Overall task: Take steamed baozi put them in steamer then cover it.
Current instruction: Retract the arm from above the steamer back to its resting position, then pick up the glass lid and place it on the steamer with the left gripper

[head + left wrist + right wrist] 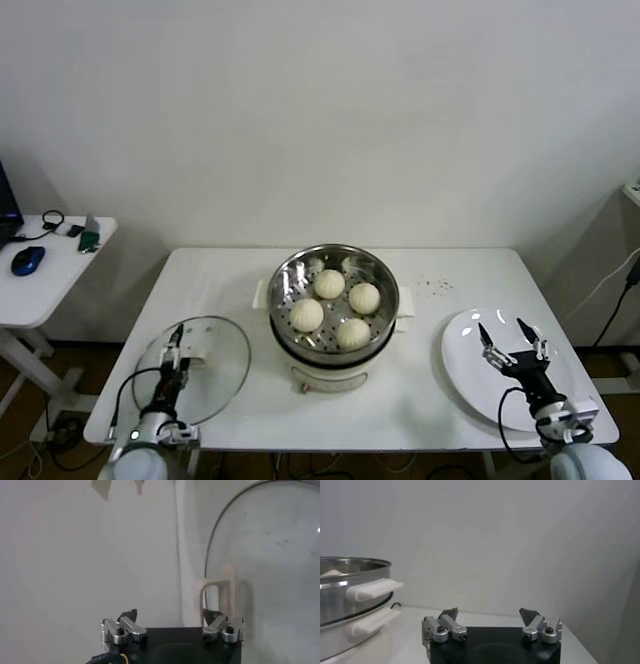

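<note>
Several pale baozi (pixel 307 314) lie inside the shiny steamer (pixel 377 272) on its cream-white pot base (pixel 320 378) at the table's middle. The steamer also shows in the right wrist view (pixel 350 575). The cover (pixel 225 372), a clear glass lid with a white handle (pixel 202 353), lies flat on the table at the front left. My left gripper (pixel 175 345) hovers over the cover, just left of its handle, open and empty. In the left wrist view the open gripper (pixel 170 615) faces the handle (pixel 220 587) and the glass (pixel 270 555). My right gripper (pixel 503 333) is open and empty over the white plate (pixel 470 375). It also shows in the right wrist view (pixel 490 612).
The plate holds nothing. Small dark specks (pixel 435 287) lie on the table behind it. A side table (pixel 45 290) at the far left holds a blue mouse (pixel 28 260) and cables. A white wall stands close behind the table.
</note>
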Robot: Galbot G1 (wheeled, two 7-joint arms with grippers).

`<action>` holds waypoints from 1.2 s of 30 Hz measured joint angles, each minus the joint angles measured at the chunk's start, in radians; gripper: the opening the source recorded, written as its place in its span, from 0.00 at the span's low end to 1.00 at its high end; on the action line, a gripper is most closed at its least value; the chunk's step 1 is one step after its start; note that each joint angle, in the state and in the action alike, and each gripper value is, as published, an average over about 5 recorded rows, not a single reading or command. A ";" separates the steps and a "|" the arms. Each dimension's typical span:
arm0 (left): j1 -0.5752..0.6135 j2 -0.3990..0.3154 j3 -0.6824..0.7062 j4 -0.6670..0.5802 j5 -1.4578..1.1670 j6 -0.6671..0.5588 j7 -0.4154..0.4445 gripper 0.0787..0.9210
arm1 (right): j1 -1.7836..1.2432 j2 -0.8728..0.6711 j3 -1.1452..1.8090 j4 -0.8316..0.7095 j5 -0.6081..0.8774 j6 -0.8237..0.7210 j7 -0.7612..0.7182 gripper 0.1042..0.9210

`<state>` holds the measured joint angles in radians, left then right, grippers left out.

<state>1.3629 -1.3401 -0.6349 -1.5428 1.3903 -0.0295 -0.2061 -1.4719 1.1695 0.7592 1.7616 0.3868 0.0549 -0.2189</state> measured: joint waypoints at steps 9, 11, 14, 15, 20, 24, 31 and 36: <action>-0.018 0.001 0.009 0.028 -0.018 -0.005 -0.004 0.73 | 0.004 0.014 0.006 -0.005 -0.021 0.009 -0.005 0.88; -0.020 0.001 0.009 0.034 -0.020 -0.007 -0.005 0.66 | 0.005 0.017 0.006 -0.006 -0.025 0.011 -0.005 0.88; -0.023 0.001 0.009 0.039 -0.023 -0.010 -0.006 0.56 | 0.008 0.022 0.006 -0.008 -0.031 0.013 -0.007 0.88; -0.023 0.001 0.009 0.040 -0.023 -0.011 -0.006 0.53 | 0.009 0.024 0.006 -0.009 -0.033 0.014 -0.007 0.88; -0.021 0.001 0.009 0.044 -0.027 -0.016 -0.005 0.35 | 0.017 0.031 0.003 -0.014 -0.045 0.017 -0.009 0.88; -0.015 0.003 0.013 0.037 -0.037 -0.015 -0.005 0.22 | 0.023 0.034 -0.001 -0.016 -0.054 0.018 -0.009 0.88; 0.005 0.016 0.020 -0.008 -0.060 0.000 -0.007 0.08 | 0.023 0.028 0.001 -0.019 -0.060 0.021 -0.010 0.88; 0.028 0.028 0.021 -0.066 -0.069 0.021 -0.015 0.08 | 0.025 0.018 0.010 -0.025 -0.058 0.024 -0.011 0.88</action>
<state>1.3910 -1.3119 -0.6134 -1.6087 1.3208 -0.0085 -0.2213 -1.4470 1.1879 0.7687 1.7361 0.3283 0.0788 -0.2297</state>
